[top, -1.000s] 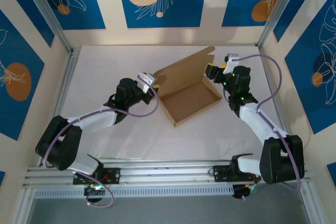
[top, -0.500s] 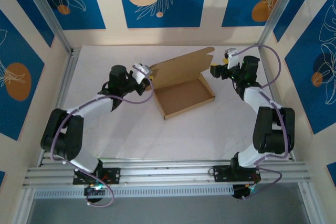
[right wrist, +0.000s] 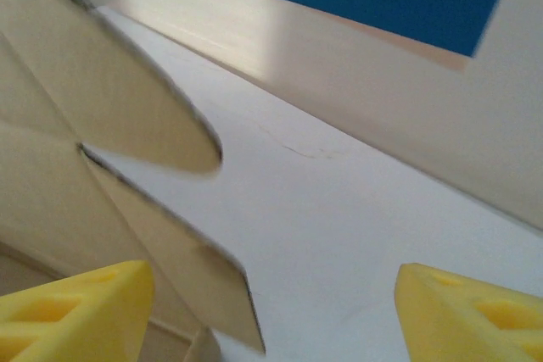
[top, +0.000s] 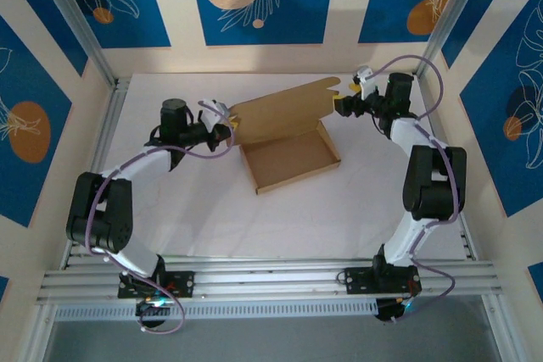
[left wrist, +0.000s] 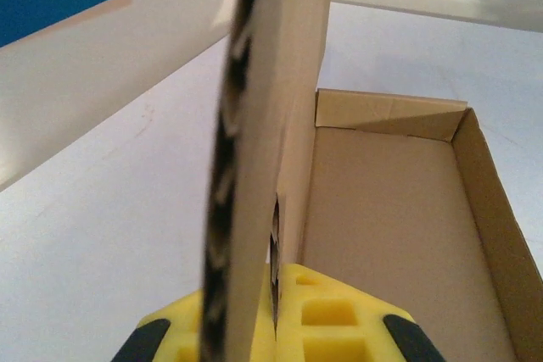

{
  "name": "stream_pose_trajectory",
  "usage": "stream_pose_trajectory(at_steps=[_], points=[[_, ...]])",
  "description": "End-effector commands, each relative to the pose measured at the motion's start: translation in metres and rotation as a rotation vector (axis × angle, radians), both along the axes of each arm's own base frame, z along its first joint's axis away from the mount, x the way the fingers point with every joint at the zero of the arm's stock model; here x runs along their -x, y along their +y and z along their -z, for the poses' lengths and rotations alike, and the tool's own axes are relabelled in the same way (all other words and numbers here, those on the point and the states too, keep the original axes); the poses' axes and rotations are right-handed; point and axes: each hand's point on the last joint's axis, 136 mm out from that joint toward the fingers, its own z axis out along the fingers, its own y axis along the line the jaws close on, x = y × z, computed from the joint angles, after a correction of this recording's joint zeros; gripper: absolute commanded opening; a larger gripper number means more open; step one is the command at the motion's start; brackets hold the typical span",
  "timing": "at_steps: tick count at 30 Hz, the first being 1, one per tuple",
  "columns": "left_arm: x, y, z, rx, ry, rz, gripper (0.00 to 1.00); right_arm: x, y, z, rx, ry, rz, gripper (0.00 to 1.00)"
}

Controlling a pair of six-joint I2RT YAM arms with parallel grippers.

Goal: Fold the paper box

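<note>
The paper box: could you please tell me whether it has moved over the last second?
Yes. The paper box has slid left across the table, toward the metal rail along the left wall, with the left gripper shut on its raised lid.

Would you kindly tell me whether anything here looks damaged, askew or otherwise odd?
Nothing looks damaged or spilled. The paper box lies skewed to the table edges, its lid standing upright, pinched at its left end by the shut left claw. The right claw is open at the lid's tabbed end.

My left tool (top: 229,126) is pinched tight on the paper box (top: 288,154); my right tool (top: 344,103) gapes wide, both arms stretched forward.
</note>
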Motion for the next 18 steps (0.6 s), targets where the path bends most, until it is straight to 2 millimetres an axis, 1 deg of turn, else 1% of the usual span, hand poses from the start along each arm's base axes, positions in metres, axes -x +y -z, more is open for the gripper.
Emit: stream_pose_trajectory(at_steps=[1, 4, 6, 8, 12, 15, 18], points=[[0.007, -0.001, -0.014, 0.019, -0.024, 0.063, 0.0, 0.011, 0.02, -0.002, -0.027, 0.019, -0.182, 0.73], [0.007, 0.0, -0.014, 0.019, -0.025, 0.059, 0.0, 0.001, 0.021, 0.0, -0.02, 0.026, -0.188, 0.72], [0.006, 0.001, -0.013, 0.015, -0.027, 0.048, 0.0, 0.001, 0.023, 0.002, -0.016, 0.043, -0.207, 0.7], [0.004, 0.002, -0.011, 0.008, -0.023, 0.035, 0.0, 0.007, 0.028, 0.007, -0.006, 0.06, -0.232, 0.67], [-0.001, 0.003, -0.011, 0.006, -0.016, 0.021, 0.0, 0.02, 0.036, 0.016, -0.023, 0.075, -0.278, 0.64], [-0.006, 0.004, -0.012, 0.007, -0.01, 0.003, 0.0, 0.025, 0.041, 0.022, -0.031, 0.092, -0.292, 0.58], [-0.006, 0.003, -0.018, 0.024, -0.017, 0.006, 0.0, 0.031, 0.051, 0.023, -0.021, 0.093, -0.312, 0.48]])
